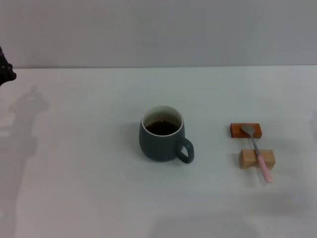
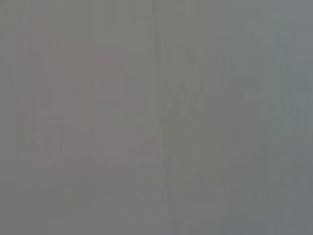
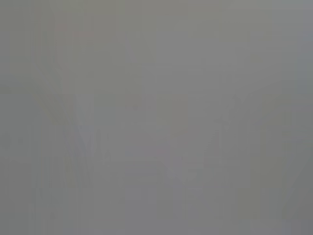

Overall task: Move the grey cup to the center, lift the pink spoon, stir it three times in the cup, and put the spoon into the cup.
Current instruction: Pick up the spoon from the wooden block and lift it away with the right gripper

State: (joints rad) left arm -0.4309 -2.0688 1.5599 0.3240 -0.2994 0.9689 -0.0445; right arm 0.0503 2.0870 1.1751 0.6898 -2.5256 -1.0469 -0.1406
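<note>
- Pink spoon [image 1: 257, 152]: right of the cup, across two blocks [image 1: 257, 158], metal bowl away from the robot, pink handle toward it.
- Grey cup [image 1: 162, 134]: mid-table, upright, dark liquid, handle pointing right.
- Left arm [image 1: 6, 69]: at the left edge; grip unreadable. Right gripper unseen.

No text, label, brand, number or sign can be read anywhere in these views. The grey cup [image 1: 162, 141] has a plain, unmarked wall, the pink spoon [image 1: 258, 152] carries no lettering, and the two small blocks under it are bare. Both wrist views show only a featureless grey surface with nothing legible.
</note>
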